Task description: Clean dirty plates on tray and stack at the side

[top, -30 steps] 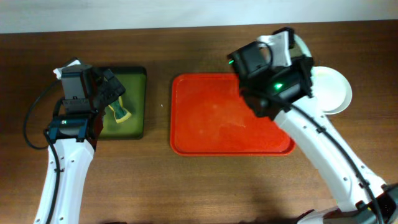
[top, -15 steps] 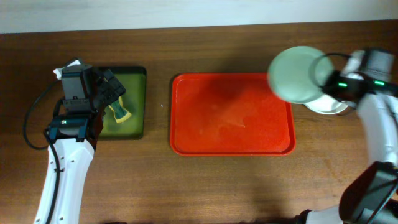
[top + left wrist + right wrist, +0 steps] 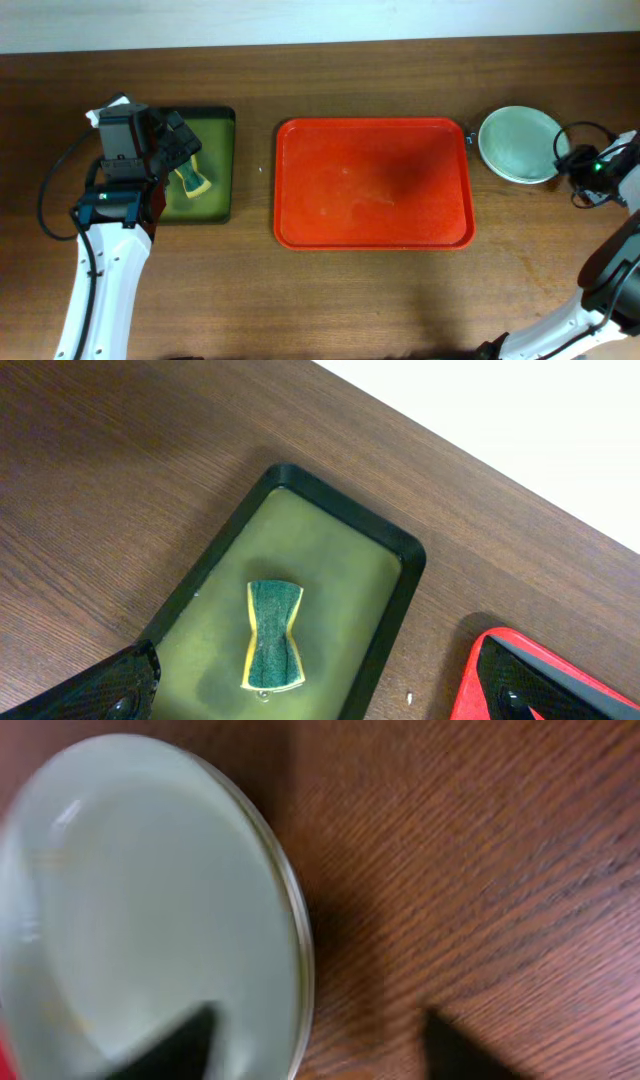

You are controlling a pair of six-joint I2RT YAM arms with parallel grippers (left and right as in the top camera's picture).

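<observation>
Plates (image 3: 518,145) are lying on the table (image 3: 350,290) just right of the tray (image 3: 375,185), by its far corner, with a mint one uppermost. Right gripper (image 3: 318,1020) is opening, further right of the tray. The top plate's rim is showing between its fingers (image 3: 190,1040), but blurred, so contact cannot be told. Left gripper (image 3: 318,660) is being held wide apart, left of the tray, over the green tray (image 3: 400,560) and its sponge (image 3: 272,635), with nothing gripped.
</observation>
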